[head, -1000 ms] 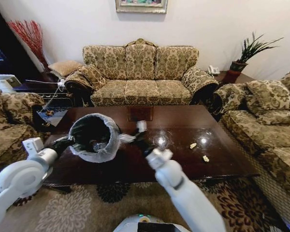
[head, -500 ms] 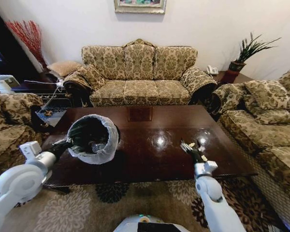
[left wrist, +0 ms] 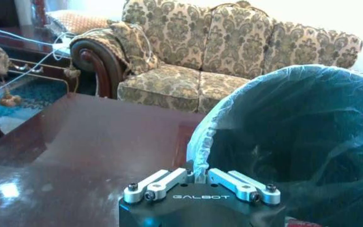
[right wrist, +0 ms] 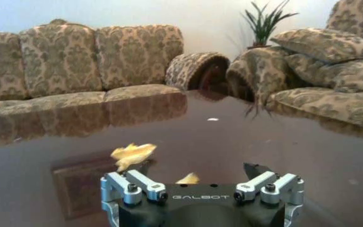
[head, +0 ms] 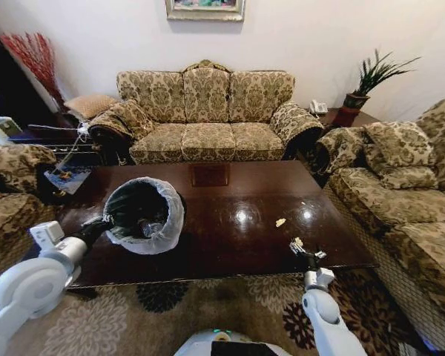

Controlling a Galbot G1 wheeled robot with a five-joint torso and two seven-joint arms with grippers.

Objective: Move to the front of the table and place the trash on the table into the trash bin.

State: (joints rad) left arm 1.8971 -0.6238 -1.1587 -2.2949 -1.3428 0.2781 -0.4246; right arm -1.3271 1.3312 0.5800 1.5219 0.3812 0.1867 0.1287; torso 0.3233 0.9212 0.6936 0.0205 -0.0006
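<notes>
The right end effector (head: 305, 253) sits at the near right edge of the table (head: 230, 237), fingers spread wide with nothing gripped; in the right wrist view its open fingers (right wrist: 260, 176) frame a pale yellowish scrap (right wrist: 132, 152) lying on the glossy top just beyond them, close to the fingertips, though contact cannot be told; in the head view that scrap (head: 297, 242) lies right at the fingertips; a second scrap (head: 280, 222) lies farther in on the table, well apart from the first, and shows as a larger yellowish piece left of centre in the right wrist view; the left end effector (head: 104, 221) is at the near left of the table, clamped on the rim of the bin (head: 144, 215); the left wrist view shows its fingers (left wrist: 157, 181) pinched together on the folded edge of the translucent bag liner (left wrist: 207, 137); the bin is tilted, its dark mouth turned toward the camera and up, over the left part of the table; something pale lies inside it, too dim to identify; the tabletop is dark brown and mirror-shiny, with a square inlay (head: 210, 174) toward the far side.
</notes>
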